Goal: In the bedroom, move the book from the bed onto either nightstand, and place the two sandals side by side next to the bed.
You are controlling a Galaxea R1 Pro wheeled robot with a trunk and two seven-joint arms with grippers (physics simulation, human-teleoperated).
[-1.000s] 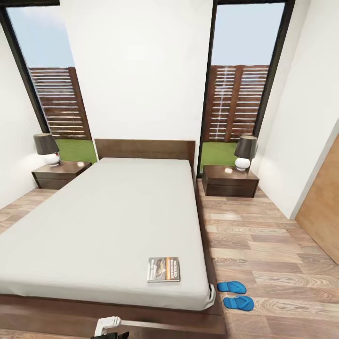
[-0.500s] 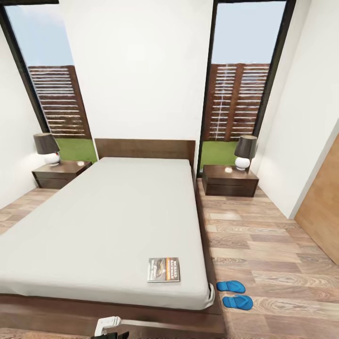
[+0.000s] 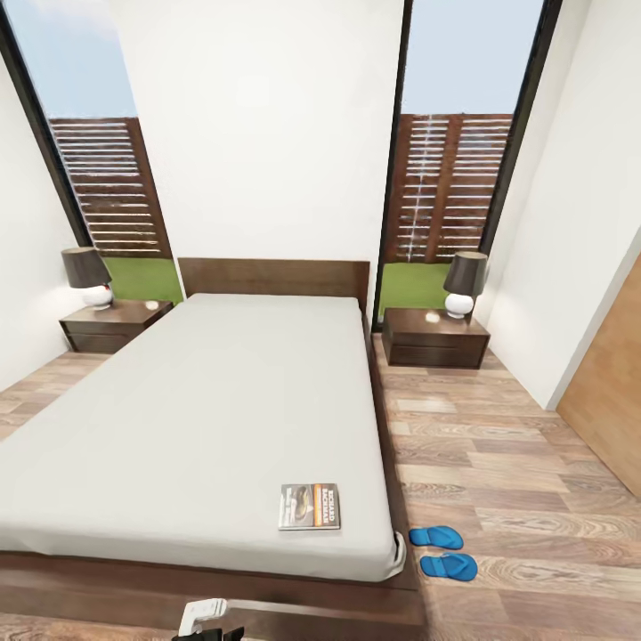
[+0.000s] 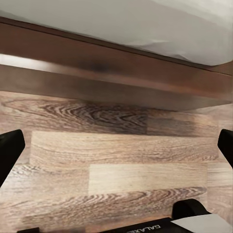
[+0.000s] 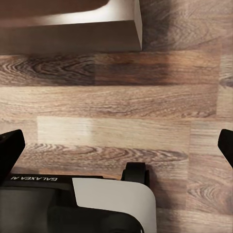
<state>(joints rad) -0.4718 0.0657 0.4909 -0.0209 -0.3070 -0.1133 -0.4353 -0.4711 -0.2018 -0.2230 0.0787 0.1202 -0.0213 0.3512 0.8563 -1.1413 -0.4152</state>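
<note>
Head view: bedroom with white walls and wood-plank floor, two tall dark-framed windows showing a slatted fence and grass. Bed fills the middle, dark wood frame and headboard, plain pale grey mattress. Book lies flat on the mattress near the foot end, toward the bed's right edge, cover up, orange band and white lettering visible. Two sandals, bright blue, sit on the floor just beside the bed's near right corner, close together and roughly parallel, one slightly nearer the camera than the other. Nightstand stands right of the headboard with a lamp on top, dark shade and white base; second nightstand left of the headboard, also with a lamp. Brown wooden panel along the right wall. Bit of white and black robot arm pokes in at the bottom edge, over the bed frame.

Left wrist view: left gripper points down at the plank floor, both black fingertips at the far edges of the frame, spread wide, nothing between them. Bed frame's dark side rail and grey mattress edge run across beyond the fingers.

Right wrist view: right gripper same story, fingertips wide apart, nothing held, floor beneath. Corner of the dark bed frame shows past the fingers, white robot body part below.
</note>
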